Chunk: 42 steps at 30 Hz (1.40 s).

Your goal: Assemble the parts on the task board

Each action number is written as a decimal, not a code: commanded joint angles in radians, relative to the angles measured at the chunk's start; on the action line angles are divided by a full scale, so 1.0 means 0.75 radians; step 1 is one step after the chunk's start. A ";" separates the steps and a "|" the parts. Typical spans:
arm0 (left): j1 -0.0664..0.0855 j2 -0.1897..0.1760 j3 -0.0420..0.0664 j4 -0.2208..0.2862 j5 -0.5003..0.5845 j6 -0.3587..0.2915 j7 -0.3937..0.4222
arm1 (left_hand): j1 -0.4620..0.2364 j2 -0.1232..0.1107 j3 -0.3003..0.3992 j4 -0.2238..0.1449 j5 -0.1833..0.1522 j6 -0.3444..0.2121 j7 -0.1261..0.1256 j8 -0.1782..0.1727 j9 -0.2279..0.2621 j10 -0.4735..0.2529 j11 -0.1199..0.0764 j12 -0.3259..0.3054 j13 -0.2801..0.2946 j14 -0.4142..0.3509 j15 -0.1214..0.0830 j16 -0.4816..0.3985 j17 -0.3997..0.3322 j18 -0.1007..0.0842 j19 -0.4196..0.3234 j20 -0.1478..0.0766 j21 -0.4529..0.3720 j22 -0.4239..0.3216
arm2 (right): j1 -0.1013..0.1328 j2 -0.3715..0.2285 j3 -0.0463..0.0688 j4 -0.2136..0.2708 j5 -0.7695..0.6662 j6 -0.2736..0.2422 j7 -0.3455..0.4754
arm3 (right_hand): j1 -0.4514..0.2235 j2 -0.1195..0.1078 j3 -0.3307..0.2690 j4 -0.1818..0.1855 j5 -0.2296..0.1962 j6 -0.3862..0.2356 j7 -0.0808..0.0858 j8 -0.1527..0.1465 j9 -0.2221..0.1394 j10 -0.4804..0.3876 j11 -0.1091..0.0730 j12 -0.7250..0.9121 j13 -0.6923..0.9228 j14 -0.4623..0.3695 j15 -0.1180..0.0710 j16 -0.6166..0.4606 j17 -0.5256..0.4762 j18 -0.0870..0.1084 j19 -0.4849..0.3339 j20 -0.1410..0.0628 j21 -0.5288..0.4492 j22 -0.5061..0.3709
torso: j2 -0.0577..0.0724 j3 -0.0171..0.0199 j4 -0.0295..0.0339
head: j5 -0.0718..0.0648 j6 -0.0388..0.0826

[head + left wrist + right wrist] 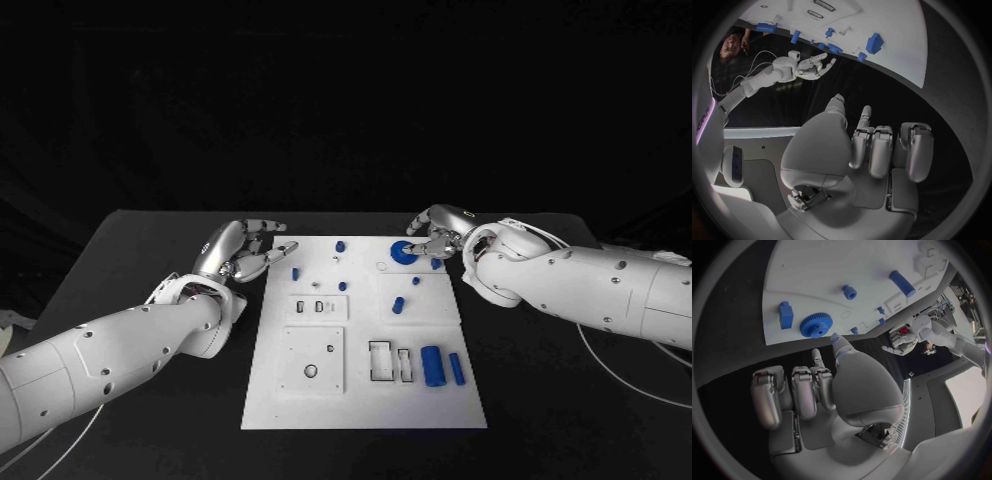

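Black tabletop carries the white task board lengthwise between our two arms. Our left hand hovers beside the board's far left corner, fingers apart, holding nothing. Our right hand hovers at the far right corner, fingers loosely curled and empty, their tips just beside the blue gear. The gear lies flat on the board, inward of those fingertips, so we judge the right hand the nearer one for it. Near the board's close end lies a blue cylinder, its long axis along the board.
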 commanded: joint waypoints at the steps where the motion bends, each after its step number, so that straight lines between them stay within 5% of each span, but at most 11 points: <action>1: 0.001 0.000 0.001 0.004 0.006 0.010 0.013 | 0.002 0.016 0.006 -0.002 0.003 0.006 0.002 -0.004 -0.001 0.141 0.005 0.003 0.351 0.139 0.006 0.003 0.351 -0.019 0.140 0.007 0.003 0.351 | -0.004 0.009 0.000 -0.009 -0.179 0.036 -0.072 | 0.003 -0.017 0.007 -0.002 0.007 0.012 -0.001 0.005 0.003 0.140 0.010 0.004 0.350 0.141 0.000 0.005 0.351 -0.009 0.139 -0.002 0.005 0.351 | -0.001 0.0012 -0.0014 | 0.001 -0.001; 9: 0.001 -0.004 0.000 0.004 0.006 0.009 0.016 | 0.003 0.018 0.006 -0.002 0.003 0.005 0.002 -0.005 -0.002 0.141 0.005 0.003 0.351 0.139 0.006 0.003 0.351 -0.019 0.140 0.007 0.003 0.351 | -0.010 0.030 0.000 -0.026 -0.223 0.064 -0.101 | -0.003 -0.029 0.009 -0.004 0.000 0.012 0.001 -0.001 0.003 0.140 0.012 0.004 0.350 0.141 0.000 0.005 0.351 -0.009 0.139 -0.002 0.005 0.351 | -0.001 0.0007 -0.0012 | -0.009 -0.006; 30: 0.000 -0.010 -0.001 0.006 0.003 0.010 0.025 | 0.005 0.020 0.005 -0.003 0.003 0.004 0.003 -0.006 -0.002 0.141 0.005 0.003 0.351 0.139 0.006 0.003 0.351 -0.019 0.140 0.007 0.003 0.351 | -0.022 0.080 0.000 -0.056 -0.270 0.113 -0.179 | -0.014 -0.038 0.030 -0.003 -0.035 0.008 0.008 -0.021 0.000 0.140 0.018 0.004 0.350 0.141 0.004 0.005 0.351 -0.009 0.139 0.002 0.005 0.351 | 0.000 -0.0002 0.0012 | 0.001 -0.011; 42: 0.000 -0.009 -0.001 0.007 0.003 0.004 0.027 | 0.005 0.020 0.005 -0.003 0.003 0.004 0.003 -0.006 -0.002 0.141 0.005 0.003 0.351 0.139 0.006 0.003 0.351 -0.019 0.140 0.007 0.003 0.351 | -0.025 0.081 0.000 -0.061 -0.271 0.131 -0.184 | -0.026 -0.015 0.056 0.002 -0.047 0.055 0.009 -0.018 0.005 0.140 0.019 0.004 0.350 0.141 0.007 0.005 0.351 -0.009 0.139 0.005 0.005 0.351 | -0.001 0.0001 -0.0001 | 0.000 -0.016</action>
